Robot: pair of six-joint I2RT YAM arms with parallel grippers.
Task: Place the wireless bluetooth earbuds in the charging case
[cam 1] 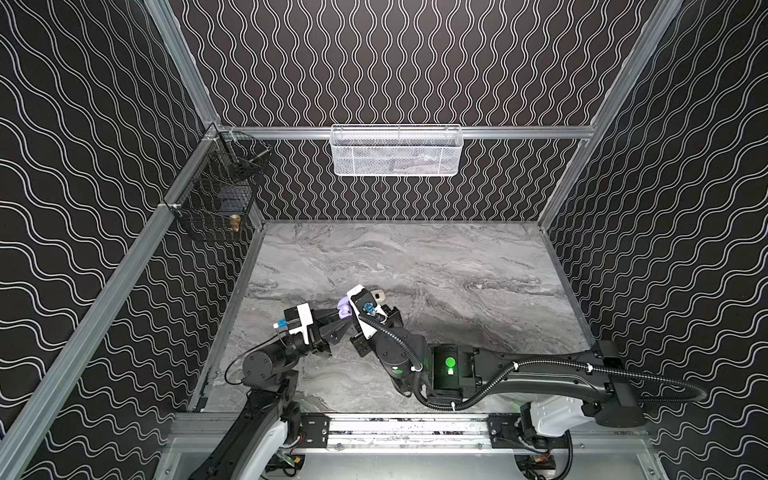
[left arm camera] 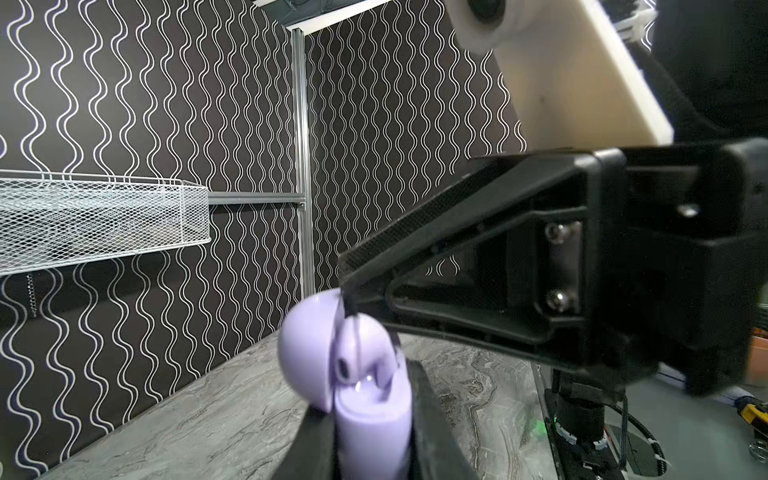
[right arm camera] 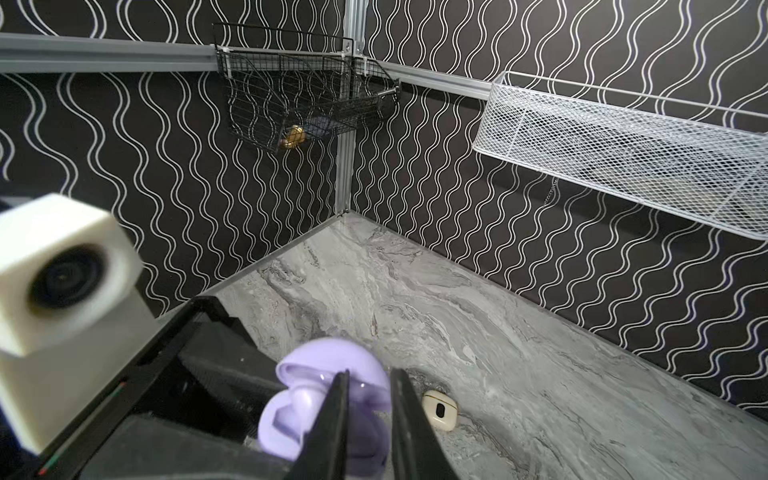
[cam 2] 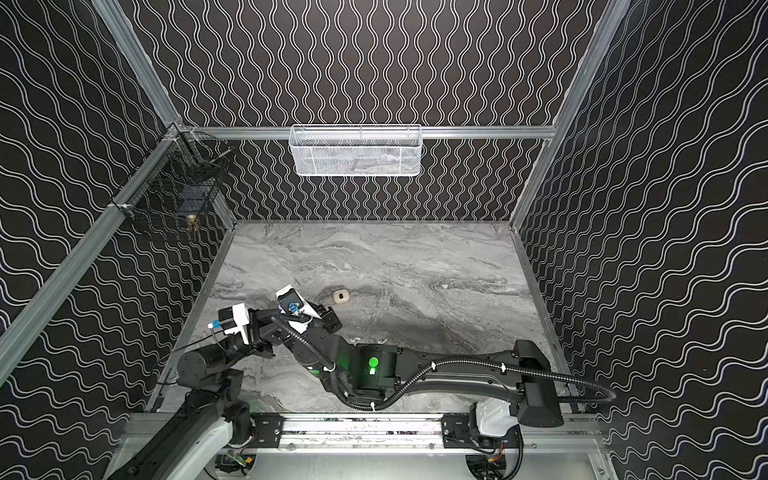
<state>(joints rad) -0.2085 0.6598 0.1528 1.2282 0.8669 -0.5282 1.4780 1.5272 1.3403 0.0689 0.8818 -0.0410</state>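
- Cases: two. The lavender case (left arm camera: 370, 436), lid open, is clamped in the left gripper (left arm camera: 365, 395); the cream case (cam 2: 340, 296) lies on the table (cam 2: 436, 257).
- Earbuds: one lavender earbud (left arm camera: 351, 361) visible, blurred, in the lavender case.
- Above it, the right gripper (right arm camera: 370, 374): jaws nearly together; grip indeterminate.

walls (cam 1: 415, 62): black, white wavy lines | frame rails (cam 1: 519, 133): aluminium, at the corners and across the back | table (cam 1: 457, 257): grey marble pattern | white mesh basket (cam 1: 397, 151): on back rail | black wire basket (cam 1: 216, 195): left rear corner
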